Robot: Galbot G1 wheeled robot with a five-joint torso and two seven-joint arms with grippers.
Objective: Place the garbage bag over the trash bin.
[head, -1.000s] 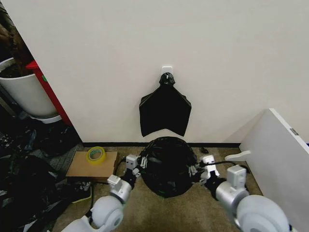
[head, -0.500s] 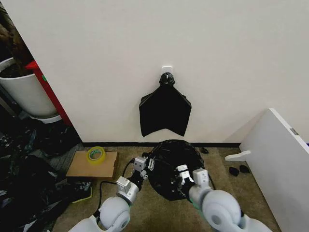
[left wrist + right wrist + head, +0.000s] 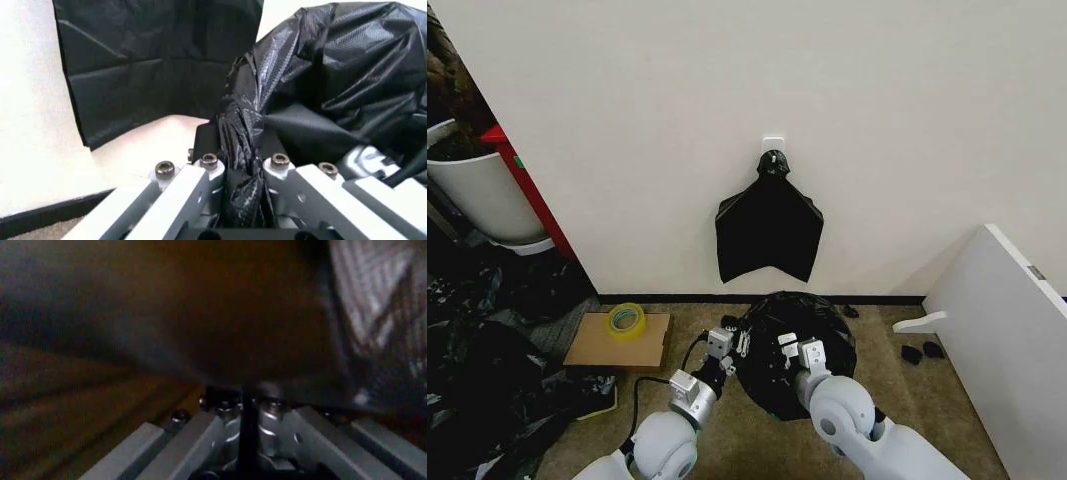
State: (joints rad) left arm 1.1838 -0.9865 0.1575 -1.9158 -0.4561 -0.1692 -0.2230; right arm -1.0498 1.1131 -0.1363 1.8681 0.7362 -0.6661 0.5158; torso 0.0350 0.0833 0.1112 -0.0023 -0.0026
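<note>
The garbage bag [image 3: 792,335] is on the floor close to the wall, as a round black heap just under the flat black bundle [image 3: 768,228] that hangs from a clip. I judge that the trash bin is under the plastic, because the heap has a pail shape, but no part of it can be seen.

The left gripper [image 3: 732,345] is at the left edge of the bag. In the left wrist view, a fold of the film [image 3: 243,165] goes down between its fingers, so it is clenched on the bag. The right gripper [image 3: 795,350] is over the middle of the heap. Its wrist view shows two fingers almost together with a thin dark strip between them, so it seems to be pinching the film, but this is only my reading.

The film is thin and slippery. If the two arms pull apart unevenly, it can tear or slide out of one pinch. The light pail may also tip over or move on the carpet [image 3: 727,440], and then the edge of the bag cannot sit around the rim.
</note>
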